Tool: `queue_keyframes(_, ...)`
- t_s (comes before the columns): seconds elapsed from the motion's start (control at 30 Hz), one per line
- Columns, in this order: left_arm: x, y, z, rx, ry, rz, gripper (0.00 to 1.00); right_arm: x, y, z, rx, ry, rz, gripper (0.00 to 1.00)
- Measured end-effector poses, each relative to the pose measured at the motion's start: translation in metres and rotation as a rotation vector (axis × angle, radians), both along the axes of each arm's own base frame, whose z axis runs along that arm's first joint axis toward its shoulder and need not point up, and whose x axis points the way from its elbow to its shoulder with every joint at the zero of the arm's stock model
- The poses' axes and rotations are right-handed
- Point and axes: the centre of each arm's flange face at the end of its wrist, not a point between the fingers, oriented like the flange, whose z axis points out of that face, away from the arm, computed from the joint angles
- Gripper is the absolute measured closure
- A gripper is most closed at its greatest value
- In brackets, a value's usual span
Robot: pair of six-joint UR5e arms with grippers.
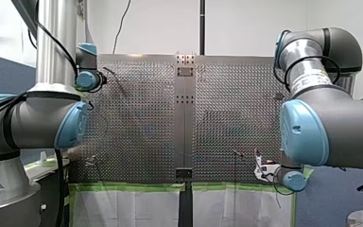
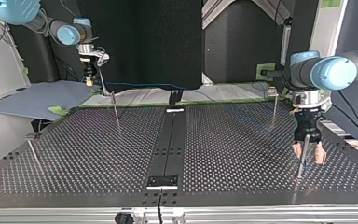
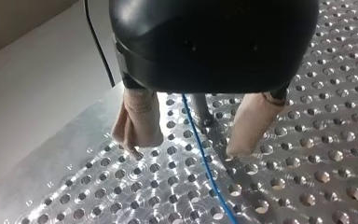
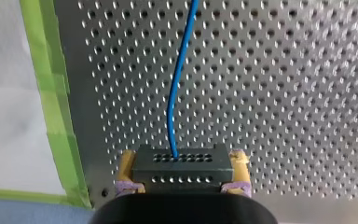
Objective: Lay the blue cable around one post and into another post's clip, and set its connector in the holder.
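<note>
Routing looks barely begun: right jaws clamp the connector (image 4: 181, 169), left jaws stand open astride the blue cable (image 3: 205, 163) at a post (image 3: 199, 108).

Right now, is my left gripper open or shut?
Open. In the left wrist view the left gripper has its beige pads standing apart, and the blue cable runs between them, touching neither.

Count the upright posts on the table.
4 posts in the top view: one by my right pincer, one at back right, one at the left edge, one at my left pincer. More may be hidden.
</note>
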Motion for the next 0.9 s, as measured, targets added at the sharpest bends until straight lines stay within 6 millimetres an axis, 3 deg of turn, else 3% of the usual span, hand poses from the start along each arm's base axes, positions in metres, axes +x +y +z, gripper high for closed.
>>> queue_keyframes(0.27, 0.000, -0.001, -0.001, -0.002, 0.005, 0.002, 0.00, 0.012, 0.005, 0.000, 0.002, 0.002, 0.024, 1.00)
queue_keyframes(0.63, -0.005, -0.005, -0.007, -0.016, 0.045, 0.000, 0.00, 0.015, 0.005, 0.000, 0.005, -0.004, 0.027, 1.00)
queue_keyframes(0.9, -0.028, -0.009, -0.027, -0.006, 0.156, 0.029, 0.00, 0.016, 0.006, 0.000, 0.008, -0.005, 0.028, 1.00)
